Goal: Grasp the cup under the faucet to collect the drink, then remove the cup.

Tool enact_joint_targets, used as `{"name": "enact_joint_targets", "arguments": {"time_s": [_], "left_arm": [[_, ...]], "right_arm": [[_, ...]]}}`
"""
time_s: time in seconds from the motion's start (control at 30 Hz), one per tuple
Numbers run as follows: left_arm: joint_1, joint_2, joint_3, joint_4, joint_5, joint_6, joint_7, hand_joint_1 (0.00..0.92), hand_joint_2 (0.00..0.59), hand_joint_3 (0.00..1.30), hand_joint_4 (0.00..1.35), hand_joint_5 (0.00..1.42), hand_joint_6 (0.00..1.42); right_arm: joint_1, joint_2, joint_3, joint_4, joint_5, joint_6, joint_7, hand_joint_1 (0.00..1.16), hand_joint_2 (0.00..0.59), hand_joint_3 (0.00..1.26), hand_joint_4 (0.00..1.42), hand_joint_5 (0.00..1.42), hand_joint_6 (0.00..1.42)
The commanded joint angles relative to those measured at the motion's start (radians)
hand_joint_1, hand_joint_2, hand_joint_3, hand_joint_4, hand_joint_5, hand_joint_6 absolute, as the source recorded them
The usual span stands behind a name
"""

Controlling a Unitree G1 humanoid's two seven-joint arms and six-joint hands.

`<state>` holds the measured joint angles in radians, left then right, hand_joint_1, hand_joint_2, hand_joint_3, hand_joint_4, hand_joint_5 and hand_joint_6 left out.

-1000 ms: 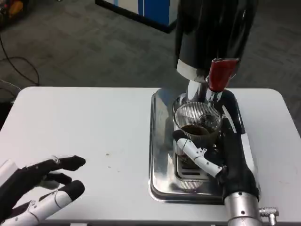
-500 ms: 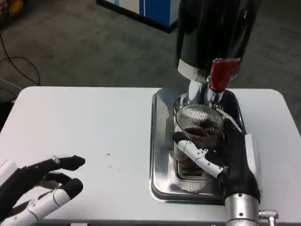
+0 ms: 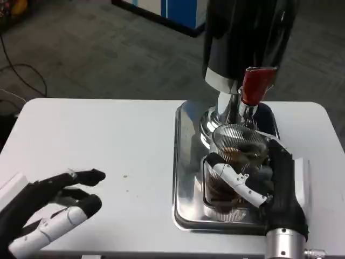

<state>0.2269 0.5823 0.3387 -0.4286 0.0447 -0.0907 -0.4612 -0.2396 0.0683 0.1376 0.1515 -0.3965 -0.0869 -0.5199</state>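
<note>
At about four o'clock on the table, the right hand [image 3: 262, 175] holds the cup [image 3: 233, 162], its black palm pressed to the cup's right side and its white and black fingers [image 3: 237, 182] wrapped across the front. The cup is a clear ribbed glass with a dark drink in its lower part, and it tilts a little toward the hand. It sits over the silver drip tray [image 3: 186, 178], near the slotted grate [image 3: 226, 208] at the tray's six o'clock end. I cannot tell whether the cup's base touches the tray or hangs just above it, because the fingers cover it.

From the cup, at twelve o'clock, the faucet [image 3: 245, 110] comes down from the dispenser [image 3: 245, 38], a tall black body with a chrome band at its foot. A red tap handle [image 3: 255, 85] juts out just above the faucet. The cup's rim lies just below and toward six o'clock of the spout, not squarely under it.

Well apart, at about eight o'clock over the white table [image 3: 97, 135], the left hand [image 3: 51, 208] hovers with nothing in it, fingers spread and pointing toward three o'clock. Beyond the table's far edge lies grey carpet [image 3: 108, 48], with a dark cable [image 3: 19, 75] trailing at ten o'clock.
</note>
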Motion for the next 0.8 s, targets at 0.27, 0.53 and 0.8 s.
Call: {"name": "enact_joint_targets", "arguments": {"time_s": [0.27, 0.53, 0.8], "left_arm": [[-0.112, 0.013, -0.057, 0.032, 0.008, 0.002, -0.001, 0.019, 0.109, 0.3, 0.25, 0.33, 0.33], [-0.184, 0.015, -0.094, 0.027, 0.02, 0.012, 0.004, 0.017, 0.109, 0.29, 0.25, 0.32, 0.33], [-0.242, 0.009, -0.145, 0.033, 0.034, 0.022, 0.007, 0.004, 0.108, 0.28, 0.23, 0.32, 0.33]], "right_arm": [[0.068, -0.013, -0.043, -0.112, 0.023, -0.056, 0.022, 0.84, 0.165, 0.89, 1.1, 1.4, 1.32], [0.14, -0.059, -0.065, -0.229, 0.049, -0.076, 0.105, 0.84, 0.165, 0.91, 1.12, 1.42, 1.37], [0.234, -0.13, -0.117, -0.345, 0.099, -0.09, 0.222, 0.84, 0.165, 0.94, 1.14, 1.42, 1.4]]}}
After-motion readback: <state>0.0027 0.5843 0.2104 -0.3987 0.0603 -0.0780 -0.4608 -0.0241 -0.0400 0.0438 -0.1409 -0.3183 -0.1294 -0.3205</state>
